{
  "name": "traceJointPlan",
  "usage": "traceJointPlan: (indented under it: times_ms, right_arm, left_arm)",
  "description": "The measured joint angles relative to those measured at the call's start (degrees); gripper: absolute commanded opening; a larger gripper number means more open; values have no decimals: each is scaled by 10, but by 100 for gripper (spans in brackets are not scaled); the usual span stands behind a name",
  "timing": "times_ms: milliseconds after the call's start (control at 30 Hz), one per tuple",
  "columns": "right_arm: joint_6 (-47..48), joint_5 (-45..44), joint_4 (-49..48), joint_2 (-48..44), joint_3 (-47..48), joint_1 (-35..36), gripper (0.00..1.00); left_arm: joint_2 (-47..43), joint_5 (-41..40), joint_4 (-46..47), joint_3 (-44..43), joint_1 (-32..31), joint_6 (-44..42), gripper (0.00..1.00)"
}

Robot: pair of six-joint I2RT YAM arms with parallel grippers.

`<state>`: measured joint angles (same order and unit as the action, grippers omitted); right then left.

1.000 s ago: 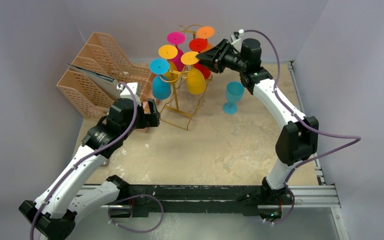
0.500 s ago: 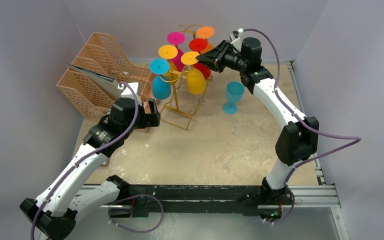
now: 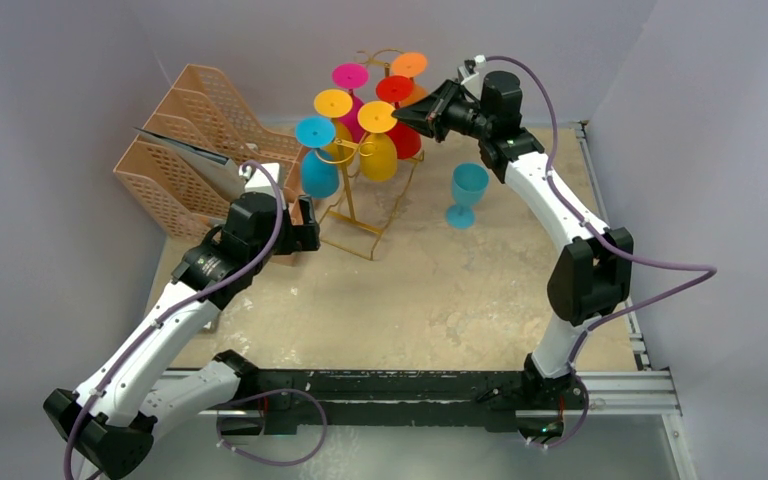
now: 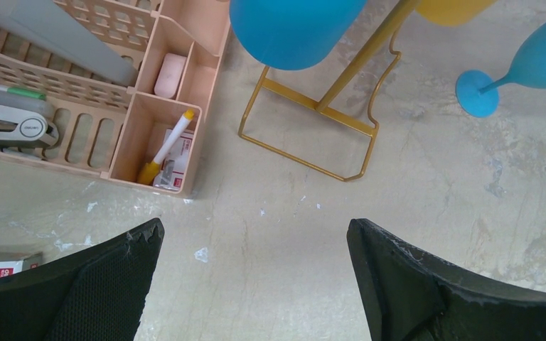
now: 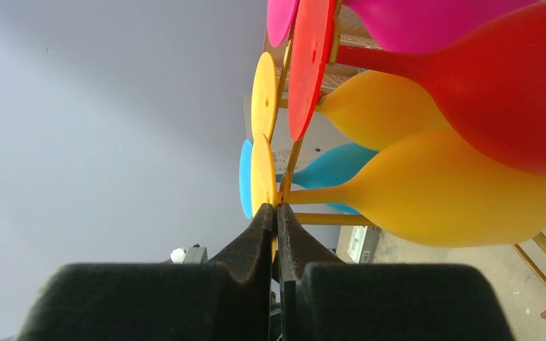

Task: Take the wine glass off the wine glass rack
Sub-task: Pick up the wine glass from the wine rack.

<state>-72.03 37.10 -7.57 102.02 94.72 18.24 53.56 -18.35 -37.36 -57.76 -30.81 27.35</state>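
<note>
though left claw [image 4: 256, 227] agape, right claw [image 5: 276, 207] tight on disc-footed yellow wine glass [image 5: 434, 192]

A gold rack [image 3: 349, 200] is standing on a beige worktop [image 3: 440, 290], colourful glasses [image 3: 317, 172] hanging upside down from it. The right tool [image 3: 400, 112] is pinching the foot of a yellow glass [image 3: 378, 155]. The left tool [image 3: 312, 228] is hanging beside the rack's base. A teal glass [image 3: 467, 190] is standing upright to the right; a peach organizer [image 3: 195, 140] is sitting left.
</note>
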Motion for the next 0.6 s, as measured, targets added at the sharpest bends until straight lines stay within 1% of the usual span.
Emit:
traceJointPlan:
  times_ms: [200,600]
  right_arm:
    - [-9,0,0,0,0,0,0]
    - [-20,0,0,0,0,0,0]
  left_arm:
    - [-1,-3,0,0,0,1,100]
    - [-4,-3,0,0,0,1,100]
